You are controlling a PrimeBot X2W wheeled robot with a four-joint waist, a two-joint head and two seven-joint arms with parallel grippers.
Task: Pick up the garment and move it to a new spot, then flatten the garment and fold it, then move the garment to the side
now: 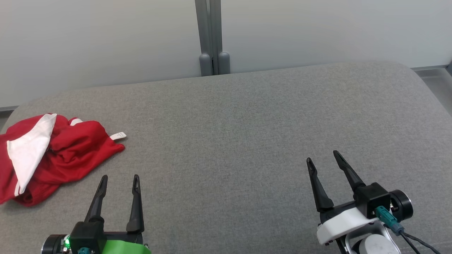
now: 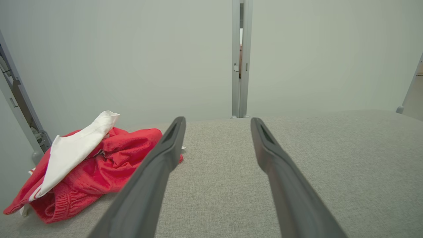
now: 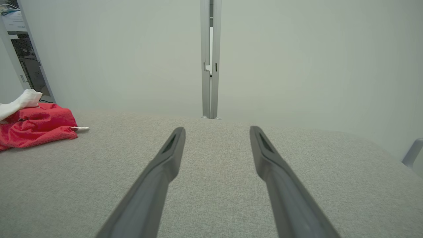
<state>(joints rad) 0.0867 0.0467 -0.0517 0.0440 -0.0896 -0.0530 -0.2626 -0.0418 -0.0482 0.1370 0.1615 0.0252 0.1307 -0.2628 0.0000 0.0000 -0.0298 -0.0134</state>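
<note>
A crumpled red garment with a white panel and a small white label lies at the left edge of the grey padded surface. The left wrist view has the garment low on its left side, beside one finger. It lies far off to the left as a red garment in the right wrist view. My left gripper hovers open just to the right of the garment, nothing between its fingers. Far to the right, my right gripper is open and empty too.
A pale wall with a grey vertical post runs behind the surface. The surface's far edge curves down at the right corner. A grey metal frame stands beyond the garment at the left.
</note>
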